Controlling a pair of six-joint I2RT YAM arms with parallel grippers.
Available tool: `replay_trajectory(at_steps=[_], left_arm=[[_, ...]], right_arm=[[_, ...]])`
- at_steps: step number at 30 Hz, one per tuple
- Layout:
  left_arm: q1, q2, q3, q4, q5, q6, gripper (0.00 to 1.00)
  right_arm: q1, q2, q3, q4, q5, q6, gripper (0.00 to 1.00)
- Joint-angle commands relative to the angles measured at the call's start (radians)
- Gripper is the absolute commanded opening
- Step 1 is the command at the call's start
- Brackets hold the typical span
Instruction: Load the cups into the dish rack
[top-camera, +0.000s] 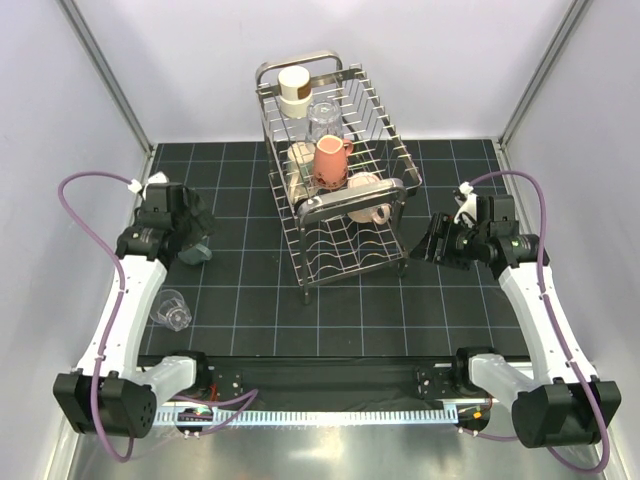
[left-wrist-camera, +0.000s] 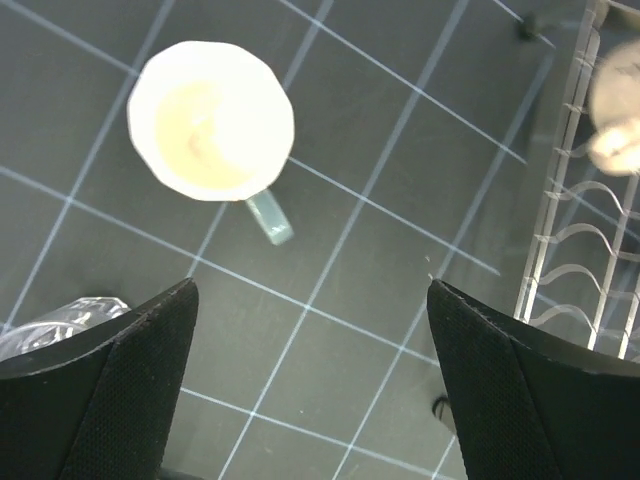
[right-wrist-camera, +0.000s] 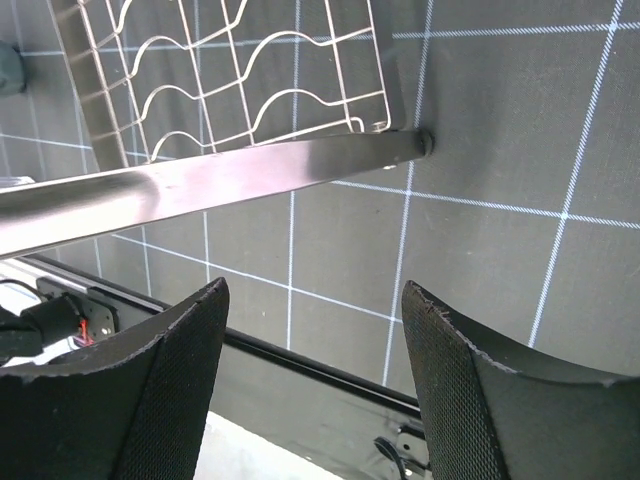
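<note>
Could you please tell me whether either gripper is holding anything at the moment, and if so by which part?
Nothing is held. The left gripper is open near the teal mug; the right gripper is open beside the dish rack.

A black gridded mat (top-camera: 250, 300) lies between pale enclosure walls (top-camera: 60, 120).

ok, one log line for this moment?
left tool: open, by teal mug | right tool: open, empty, by dish rack | glass tumbler: on mat | dish rack: partly loaded
</note>
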Motion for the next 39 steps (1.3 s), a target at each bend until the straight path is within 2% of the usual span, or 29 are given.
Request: replay_trajectory(at_steps=[1,5,9,12,15,24,31,35,39], left_arm=[[0.019,0.010,0.013,0.017,-0.070,-0.060,0.91],[0.030,-0.010,-0.008,0.012,-0.176,-0.097,0.89],[0.074,0.004,-0.024,0.028,-0.176,-0.122,0.89],[0.124,0.063,-0.015,0.019,-0.196,-0.158,0.89],[0.169,0.143,0.002,0.003,-0.155,-0.175,0.88],[0.208,0.223,-0.019,0.077,-0.150,-0.206,0.82],[0.213,0.280,-0.053,0.111,-0.127,-0.231,0.76],[0.214,0.301,-0.061,0.117,-0.120,-0.235,0.65],[0.217,0.312,-0.073,0.129,-0.123,-0.237,0.63]], right_arm=[[0.001,-0.042,0.012,0.050,-0.031,0.031,0.71],[0.002,-0.070,-0.003,0.047,-0.012,0.043,0.71],[0.002,-0.073,-0.006,0.036,0.034,0.032,0.71],[0.001,-0.073,-0.009,0.044,0.040,0.035,0.71],[0.002,-0.070,-0.011,0.059,0.017,0.046,0.71],[0.002,-0.066,-0.032,0.102,-0.003,0.071,0.71],[0.002,-0.083,-0.041,0.097,0.015,0.074,0.71],[0.002,-0.093,-0.031,0.091,0.021,0.077,0.72],[0.002,-0.105,-0.026,0.083,0.029,0.083,0.72]])
